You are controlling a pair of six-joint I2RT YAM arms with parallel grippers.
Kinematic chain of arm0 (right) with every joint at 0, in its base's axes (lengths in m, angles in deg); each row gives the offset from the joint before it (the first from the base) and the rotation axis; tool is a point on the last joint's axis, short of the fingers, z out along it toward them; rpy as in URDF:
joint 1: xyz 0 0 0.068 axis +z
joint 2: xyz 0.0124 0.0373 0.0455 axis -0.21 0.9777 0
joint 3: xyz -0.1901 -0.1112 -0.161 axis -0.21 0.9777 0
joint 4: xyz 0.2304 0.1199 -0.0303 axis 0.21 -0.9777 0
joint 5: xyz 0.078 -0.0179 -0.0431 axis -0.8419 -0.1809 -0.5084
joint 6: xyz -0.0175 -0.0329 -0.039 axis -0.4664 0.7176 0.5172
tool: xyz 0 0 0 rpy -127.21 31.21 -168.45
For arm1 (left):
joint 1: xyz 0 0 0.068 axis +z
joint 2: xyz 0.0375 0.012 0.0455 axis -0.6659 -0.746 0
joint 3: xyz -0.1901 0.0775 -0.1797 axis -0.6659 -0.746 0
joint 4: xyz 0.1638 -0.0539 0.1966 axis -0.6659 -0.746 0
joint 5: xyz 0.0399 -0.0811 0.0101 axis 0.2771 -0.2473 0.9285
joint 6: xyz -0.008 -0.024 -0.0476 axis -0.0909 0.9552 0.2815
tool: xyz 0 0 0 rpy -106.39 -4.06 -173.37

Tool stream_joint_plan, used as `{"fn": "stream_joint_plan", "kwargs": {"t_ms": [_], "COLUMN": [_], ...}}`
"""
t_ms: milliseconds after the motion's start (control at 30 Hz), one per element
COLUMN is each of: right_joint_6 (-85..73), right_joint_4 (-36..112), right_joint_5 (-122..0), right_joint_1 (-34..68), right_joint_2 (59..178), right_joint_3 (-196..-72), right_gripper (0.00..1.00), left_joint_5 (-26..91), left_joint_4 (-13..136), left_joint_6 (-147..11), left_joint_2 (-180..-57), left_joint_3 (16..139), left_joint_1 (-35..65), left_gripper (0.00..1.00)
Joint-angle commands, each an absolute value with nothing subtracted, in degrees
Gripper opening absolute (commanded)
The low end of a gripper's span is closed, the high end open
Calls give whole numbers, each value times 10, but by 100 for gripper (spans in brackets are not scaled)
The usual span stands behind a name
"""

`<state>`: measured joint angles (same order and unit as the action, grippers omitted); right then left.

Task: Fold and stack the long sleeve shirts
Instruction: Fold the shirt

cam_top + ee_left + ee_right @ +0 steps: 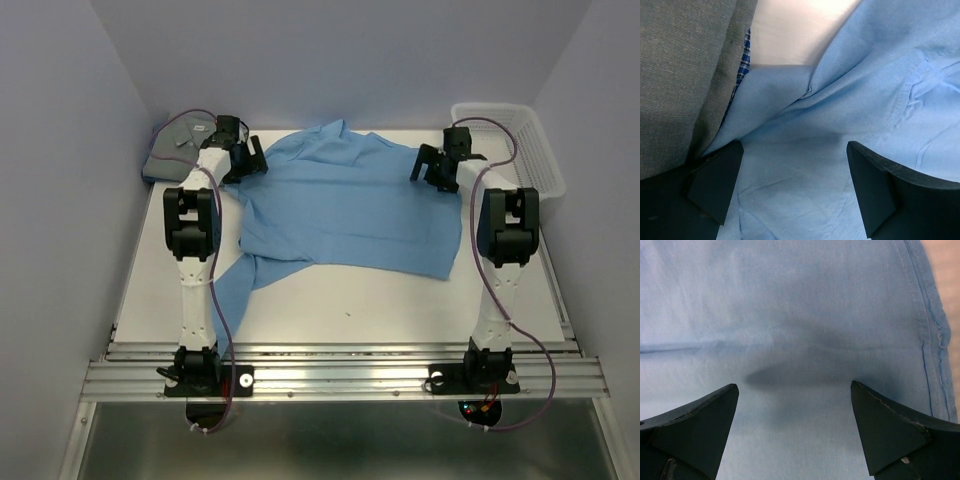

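Note:
A light sky-blue shirt [350, 205] lies spread over the middle of the table, one sleeve trailing toward the front left. It fills the left wrist view [840, 115] and the right wrist view [800, 315]. The grey-blue shirt [178, 150] lies folded at the far left corner; it shows in the left wrist view [685, 75] on top of a blue plaid one. My left gripper [250, 160] is open just above the blue shirt's far left edge [795, 150]. My right gripper [428, 165] is open just above the shirt's far right part [795, 390], near its hem.
A white plastic mesh basket [510, 140] stands at the far right, beyond the right arm. The white table top [400, 310] shows in front of the shirt. Purple cables run along both arms.

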<state>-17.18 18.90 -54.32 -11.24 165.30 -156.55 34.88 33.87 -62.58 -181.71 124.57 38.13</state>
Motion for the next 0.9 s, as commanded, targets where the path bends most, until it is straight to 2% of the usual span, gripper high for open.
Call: {"fn": "stream_joint_plan", "kwargs": {"t_ms": [0, 233, 367, 600, 733, 867], "right_joint_6": [-140, -50, -56, -135, -148, -169], "right_joint_4": [113, 121, 146, 230, 249, 247], "right_joint_5": [-526, -511, -518, -526, -547, -497], "right_joint_1": [-120, -58, -40, -35, -35, -35], "right_joint_2": [1690, 1587, 1500, 1323, 1264, 1245], "right_joint_3": [-1576, -1600, -1564, -1333, -1266, -1250], "right_gripper": [100, 100, 100, 100, 100, 100], "left_joint_5": [299, 301, 350, 471, 506, 497], "left_joint_4": [306, 288, 302, 319, 221, 131], "left_joint_6": [-626, -650, -637, -490, -409, -350], "left_joint_2": [-1798, -1703, -1595, -1320, -1222, -1149], "left_joint_3": [1243, 1290, 1221, 861, 708, 560], "left_joint_1": [394, 377, 359, 352, 353, 354], "left_gripper": [99, 99, 99, 99, 99, 99]}}
